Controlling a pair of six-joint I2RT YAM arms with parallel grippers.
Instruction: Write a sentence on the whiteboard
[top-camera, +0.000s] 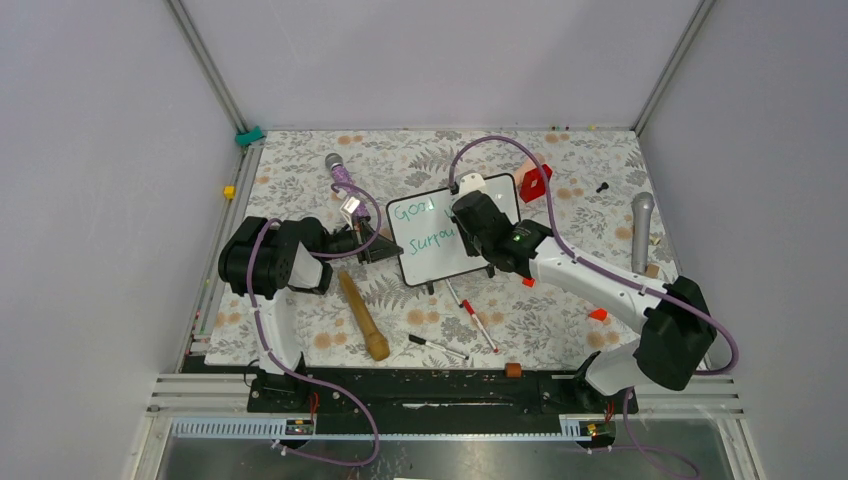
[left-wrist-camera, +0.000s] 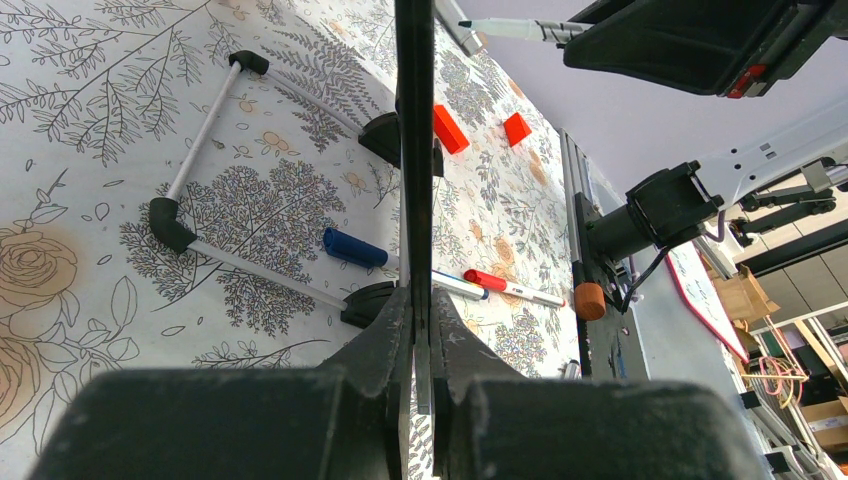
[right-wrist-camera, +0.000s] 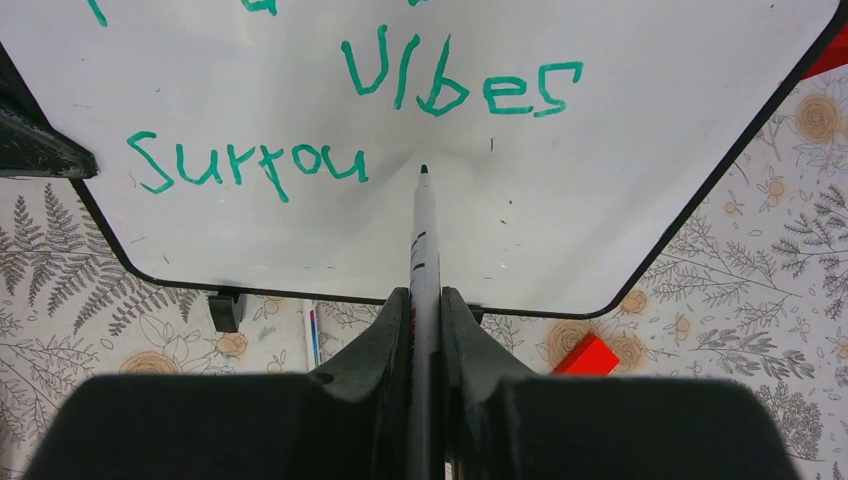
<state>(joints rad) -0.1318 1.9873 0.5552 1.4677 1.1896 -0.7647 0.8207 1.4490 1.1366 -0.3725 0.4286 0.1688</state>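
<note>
Right end effector (right-wrist-camera: 425, 300) — one marker (right-wrist-camera: 424, 230), one whiteboard (right-wrist-camera: 620, 170).

Whiteboard (top-camera: 428, 262) centre; markers (top-camera: 437, 346) before it; microphone (top-camera: 641, 232), apparently, right.

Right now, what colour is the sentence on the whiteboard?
Green. The sentence on the whiteboard shows best in the right wrist view.

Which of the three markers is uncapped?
The marker clamped in the right pincer, bare tip toward the whiteboard; the blue-capped marker and red-capped marker lie on the table.
</note>
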